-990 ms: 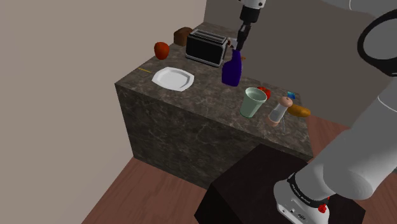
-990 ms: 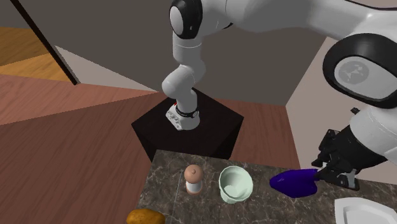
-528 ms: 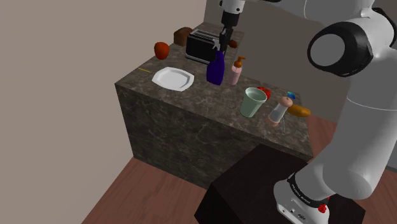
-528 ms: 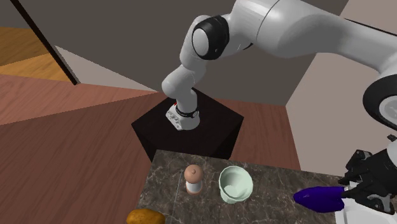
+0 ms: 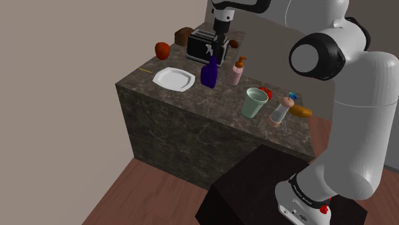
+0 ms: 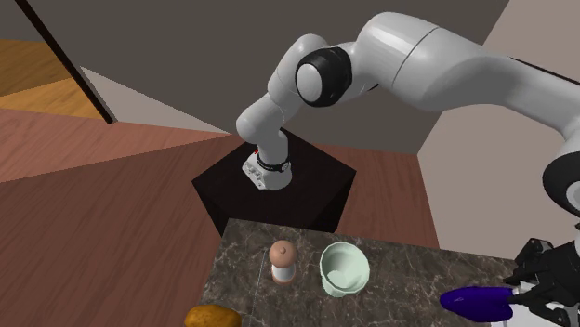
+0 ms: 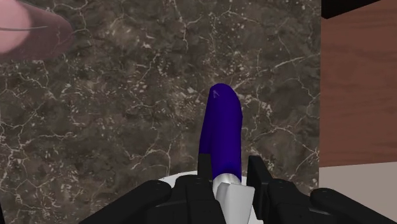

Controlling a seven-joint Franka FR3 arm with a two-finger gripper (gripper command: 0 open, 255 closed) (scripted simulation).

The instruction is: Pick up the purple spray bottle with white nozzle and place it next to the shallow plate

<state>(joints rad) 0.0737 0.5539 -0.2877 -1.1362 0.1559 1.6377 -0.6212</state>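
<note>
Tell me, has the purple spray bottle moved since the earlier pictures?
Yes. In the shoulder view the purple spray bottle, held by the gripper, has shifted left across the toaster's front, closer to the white plate.

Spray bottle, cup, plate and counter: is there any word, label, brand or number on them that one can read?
None: no word, label, brand, number or sign can be read. The purple spray bottle, the pale green cup and the white plate are drawn plain, without print.
</note>
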